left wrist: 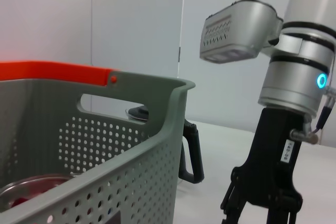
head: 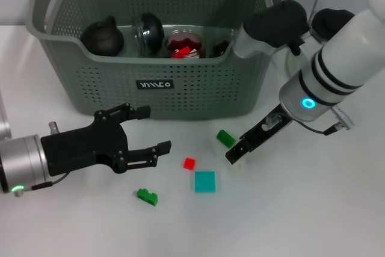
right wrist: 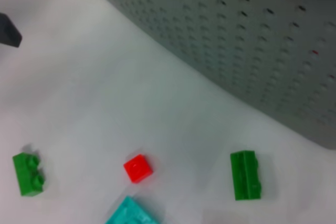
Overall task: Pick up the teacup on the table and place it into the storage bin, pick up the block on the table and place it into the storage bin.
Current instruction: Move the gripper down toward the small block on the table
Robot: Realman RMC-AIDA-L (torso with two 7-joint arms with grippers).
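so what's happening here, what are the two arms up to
A two-armed robot is clearing small blocks off a white table into a grey-green perforated plastic storage bin, which already holds dark round items and a clear cup. The right gripper is down at the table beside a dark green block, holding nothing visible. The left gripper hangs open and empty in front of the bin. A small red block, a teal square block and a green studded block lie loose on the table.

The left tool (head: pixel 144 129) hovers low with fingers spread (palm sideways), while the right tool (head: pixel 237 156) angles down.
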